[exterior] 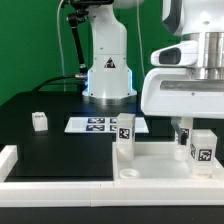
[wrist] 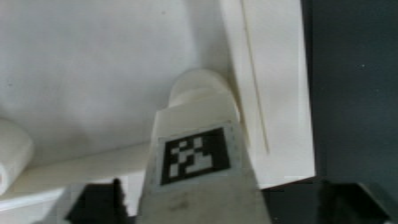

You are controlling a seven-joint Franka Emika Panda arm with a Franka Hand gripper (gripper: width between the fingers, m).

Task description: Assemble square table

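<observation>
The square table's white top (exterior: 90,170) lies at the front of the black table, and its raised rim (wrist: 267,90) shows in the wrist view. One tagged white leg (exterior: 125,136) stands upright on it. A second tagged leg (exterior: 201,148) stands at the exterior view's right, under my gripper (exterior: 190,133). In the wrist view this leg (wrist: 199,140) sits between my two dark fingers (wrist: 98,205), one on each side of it. My gripper (wrist: 214,208) is open around the leg, with a thin gap on at least one side. A third small leg (exterior: 39,121) lies apart on the black mat.
The marker board (exterior: 95,125) lies flat behind the top, in front of the robot's base (exterior: 108,75). A low white border rail (exterior: 8,160) runs along the exterior view's left front. A rounded white shape (wrist: 9,150) sits at the wrist view's edge.
</observation>
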